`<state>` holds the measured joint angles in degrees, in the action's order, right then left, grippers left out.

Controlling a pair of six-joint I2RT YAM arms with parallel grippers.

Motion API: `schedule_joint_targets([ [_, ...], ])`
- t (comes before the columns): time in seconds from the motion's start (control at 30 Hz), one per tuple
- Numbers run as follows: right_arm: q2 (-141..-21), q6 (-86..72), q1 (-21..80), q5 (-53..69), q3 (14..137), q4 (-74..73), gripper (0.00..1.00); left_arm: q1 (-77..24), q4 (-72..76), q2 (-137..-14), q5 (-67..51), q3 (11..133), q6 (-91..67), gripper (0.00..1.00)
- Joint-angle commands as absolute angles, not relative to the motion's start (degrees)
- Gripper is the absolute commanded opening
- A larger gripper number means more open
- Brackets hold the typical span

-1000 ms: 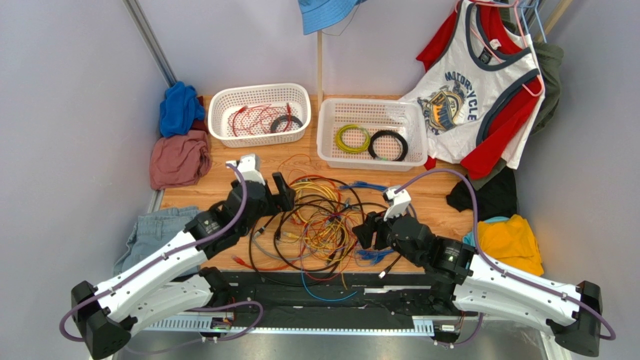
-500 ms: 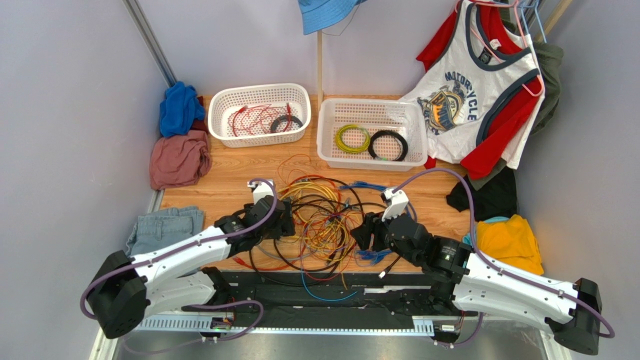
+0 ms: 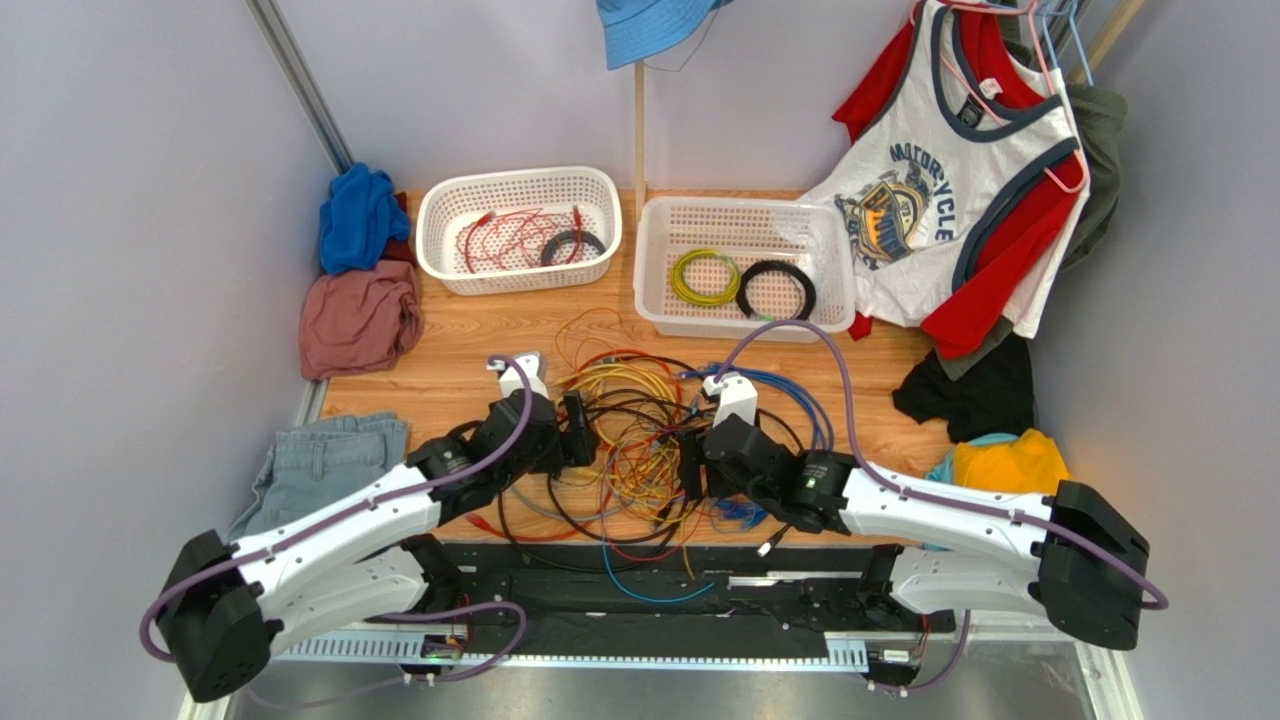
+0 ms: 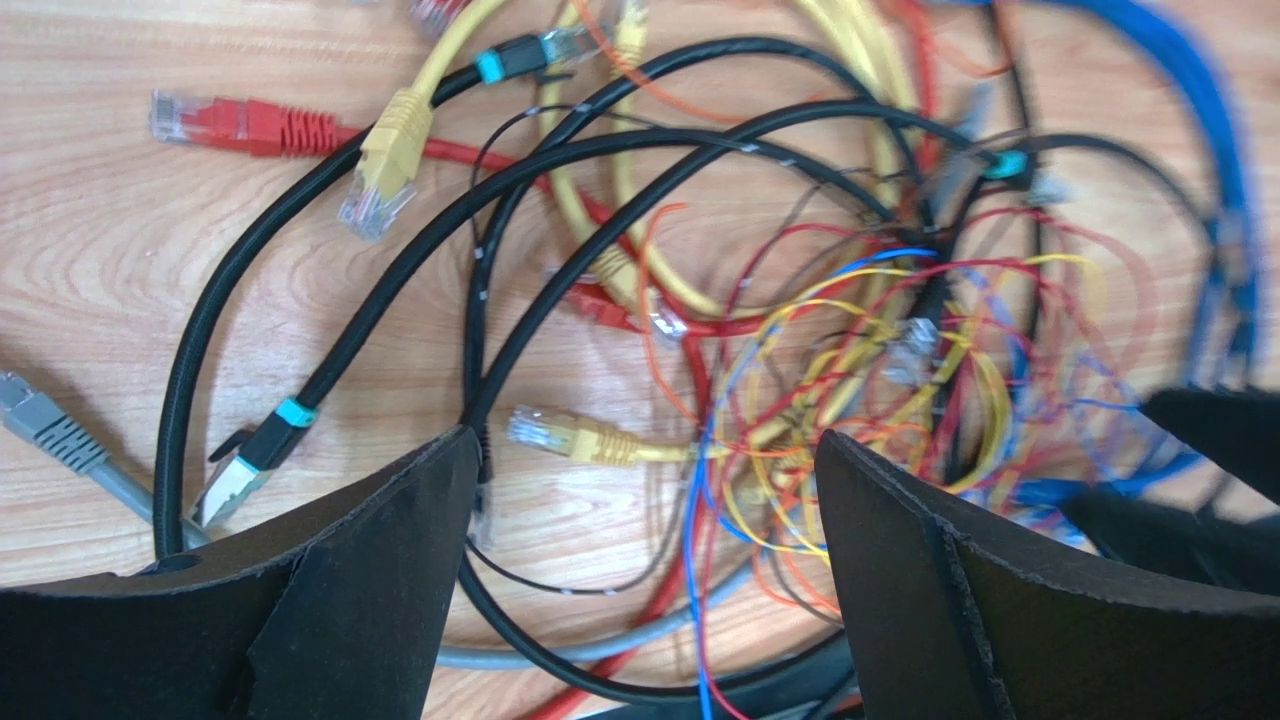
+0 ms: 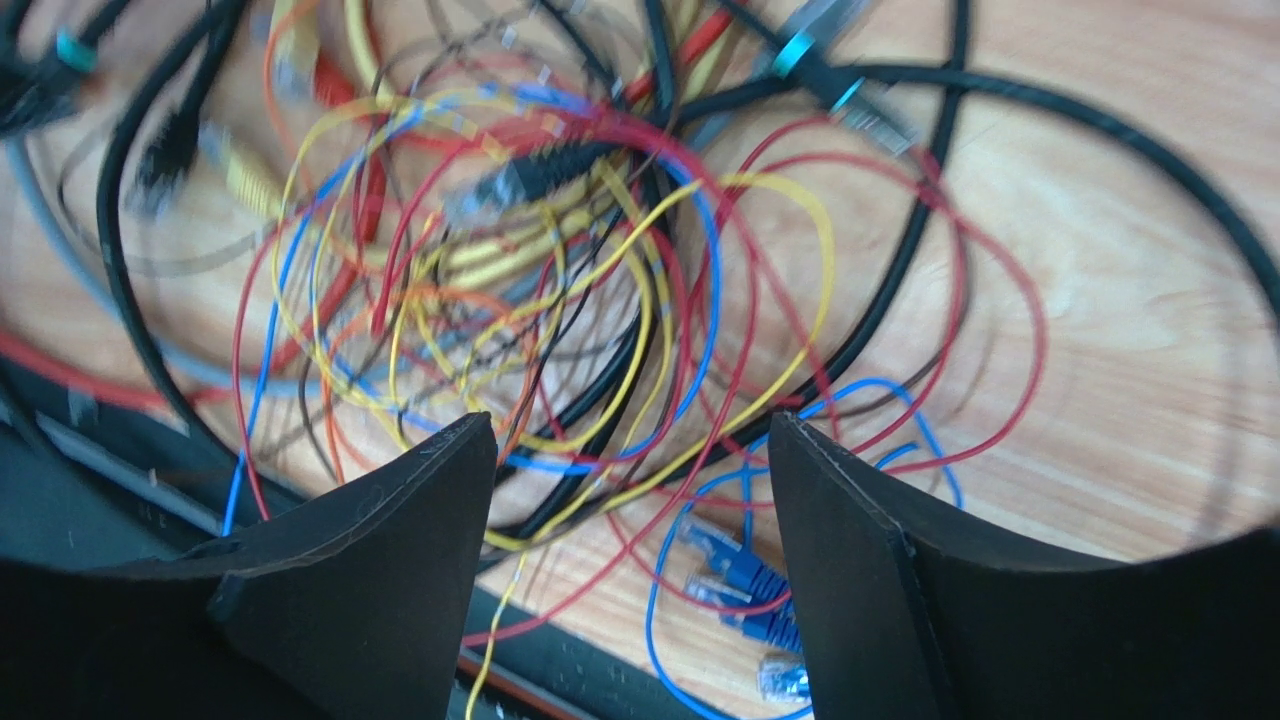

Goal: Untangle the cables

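The cables (image 3: pixel 639 443) lie as one loose tangle of black, red, orange, yellow and blue cords in the middle of the wooden table. My left gripper (image 3: pixel 576 426) hangs open at the tangle's left edge. In the left wrist view it (image 4: pixel 646 440) stands just above a yellow plug (image 4: pixel 579 437) and black loops (image 4: pixel 496 255), holding nothing. My right gripper (image 3: pixel 694 462) is open at the tangle's right side. Seen from its wrist, the right gripper (image 5: pixel 631 423) hovers over thin red, yellow and blue wires (image 5: pixel 601 300), beside blue plugs (image 5: pixel 736 578).
At the back, a white basket (image 3: pixel 519 176) holds red cable and a black coil. Another basket (image 3: pixel 736 204) holds a yellow-green and a black coil. Clothes lie at the left (image 3: pixel 358 318) and right (image 3: pixel 1022 483) edges. A black rail (image 3: pixel 661 578) runs along the near edge.
The left arm came down to the tangle's left edge. The right arm came down over the tangle, and its jaws opened wider.
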<state>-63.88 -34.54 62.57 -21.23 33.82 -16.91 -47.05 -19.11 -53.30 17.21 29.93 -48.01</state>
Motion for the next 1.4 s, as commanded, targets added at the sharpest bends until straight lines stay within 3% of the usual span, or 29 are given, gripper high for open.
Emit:
schedule_joint_targets([
  [0.0, -62.8, -37.3, 58.5, -29.9, 37.0, -17.3, 0.7, -47.3, -21.2, -46.4, 16.4, 27.7, -50.5, 0.91],
  [0.2, -59.4, -40.9, 39.9, -26.6, 33.7, -16.8, 0.7, -47.3, -20.8, -39.4, 17.0, 23.3, -52.7, 0.91],
  [0.33, -66.1, -40.3, 30.8, -28.5, 34.4, -17.5, 0.7, -47.3, -18.6, -39.8, 15.7, 22.3, -53.1, 0.91],
  [0.67, -78.7, -43.7, 26.9, -32.0, 36.0, -20.0, 0.7, -47.3, -16.1, -42.3, 11.9, 21.4, -53.0, 0.91],
  [0.77, -80.2, -44.2, 26.4, -31.1, 35.8, -19.8, 0.59, -47.3, -15.6, -41.3, 11.8, 20.6, -53.0, 0.91],
  [0.87, -80.4, -44.6, 26.4, -29.1, 36.1, -19.9, 0.23, -47.3, -15.6, -40.4, 12.3, 19.9, -53.2, 0.91],
  [0.9, -80.3, -44.4, 26.4, -27.4, 36.2, -19.9, 0.06, -47.3, -15.6, -40.3, 12.3, 19.8, -53.2, 0.91],
  [0.93, -79.5, -44.4, 26.5, -26.8, 36.3, -19.9, 0.01, -47.3, -15.8, -39.9, 12.4, 19.8, -53.2, 0.91],
  [1.03, -74.0, -44.4, 28.7, -25.8, 36.8, -20.8, 0.0, -47.3, -16.9, -39.0, 12.7, 19.8, -53.3, 0.91],
  [1.23, -55.6, -39.5, 45.5, -26.4, 40.9, -16.2, 0.0, -47.3, -19.9, -33.8, 15.3, 20.1, -53.5, 0.91],
  [1.37, -54.9, -36.7, 52.6, -26.5, 50.3, -21.2, 0.0, -47.3, -21.9, -29.7, 17.3, 21.5, -52.9, 0.91],
])
